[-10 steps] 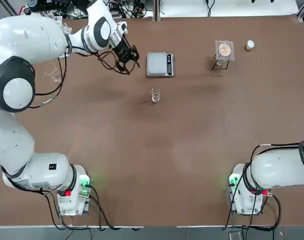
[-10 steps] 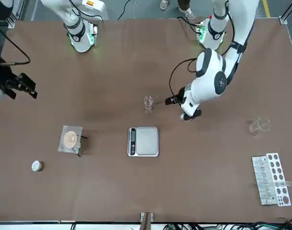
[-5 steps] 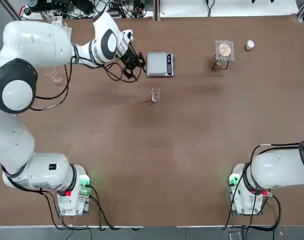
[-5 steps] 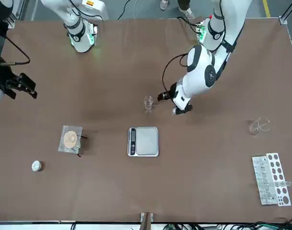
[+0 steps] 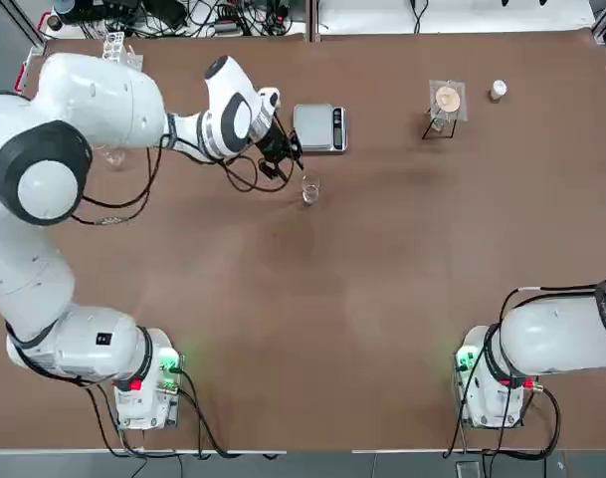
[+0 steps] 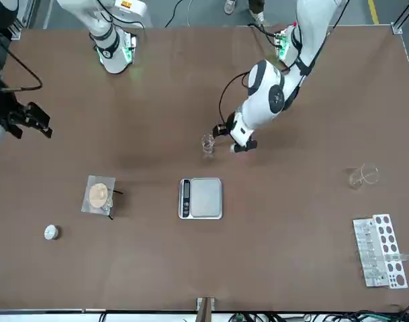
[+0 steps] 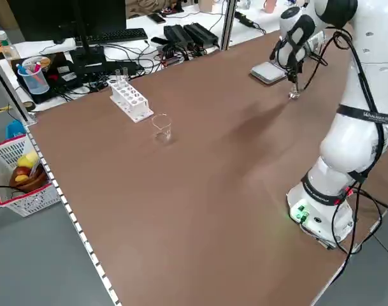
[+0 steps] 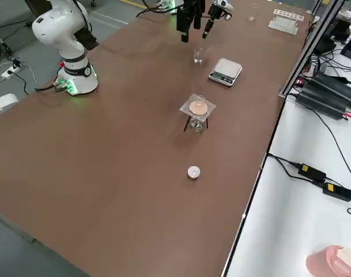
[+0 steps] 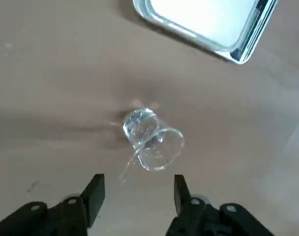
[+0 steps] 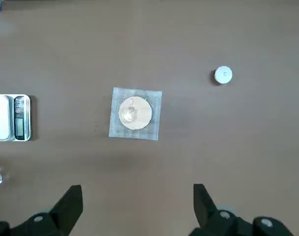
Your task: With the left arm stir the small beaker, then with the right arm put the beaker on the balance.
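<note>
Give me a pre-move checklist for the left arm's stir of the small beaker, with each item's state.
1. Small beaker upright on the table: ok.
2. Left gripper beside the beaker, not yet over its mouth: not ok.
3. Stirring rod in the left gripper: cannot tell; the wrist view shows only a thin glassy streak near the beaker.
4. Balance plate bare and apart from the beaker: ok.
5. Right gripper open, held high above the wire-gauze stand, away from the beaker: ok.
6. Larger glass vessel and tube rack out of the left arm's way: ok.
</note>
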Motion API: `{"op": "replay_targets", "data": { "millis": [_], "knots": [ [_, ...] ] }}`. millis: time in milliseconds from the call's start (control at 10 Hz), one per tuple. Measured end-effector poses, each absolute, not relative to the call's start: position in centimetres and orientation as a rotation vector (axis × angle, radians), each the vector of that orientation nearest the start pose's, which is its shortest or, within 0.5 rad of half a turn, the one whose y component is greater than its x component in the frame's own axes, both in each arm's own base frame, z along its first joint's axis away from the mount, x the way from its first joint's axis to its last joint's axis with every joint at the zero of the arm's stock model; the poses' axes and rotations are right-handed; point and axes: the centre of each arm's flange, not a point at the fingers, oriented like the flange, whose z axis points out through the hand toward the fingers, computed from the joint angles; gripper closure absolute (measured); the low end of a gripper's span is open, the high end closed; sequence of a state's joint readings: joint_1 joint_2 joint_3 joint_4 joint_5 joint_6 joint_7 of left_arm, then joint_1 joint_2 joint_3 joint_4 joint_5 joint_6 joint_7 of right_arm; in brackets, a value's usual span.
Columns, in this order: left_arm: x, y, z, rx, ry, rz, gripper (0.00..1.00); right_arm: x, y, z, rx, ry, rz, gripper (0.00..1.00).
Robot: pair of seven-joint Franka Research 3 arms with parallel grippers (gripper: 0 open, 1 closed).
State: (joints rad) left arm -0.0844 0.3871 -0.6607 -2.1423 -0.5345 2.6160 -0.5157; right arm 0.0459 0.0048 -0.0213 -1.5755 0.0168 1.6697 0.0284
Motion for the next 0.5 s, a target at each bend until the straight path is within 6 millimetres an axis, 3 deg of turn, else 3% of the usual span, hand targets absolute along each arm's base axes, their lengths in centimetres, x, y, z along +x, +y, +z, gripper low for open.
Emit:
{"op": "replay_targets", "data": {
  "millis": [500],
  "knots": [
    [44.31,-38.05,26.12,-3.584,-0.535,0.356,0.41,56.53,1.77,63.04,-3.117,0.054,-0.143,0.0]
  ]
}}
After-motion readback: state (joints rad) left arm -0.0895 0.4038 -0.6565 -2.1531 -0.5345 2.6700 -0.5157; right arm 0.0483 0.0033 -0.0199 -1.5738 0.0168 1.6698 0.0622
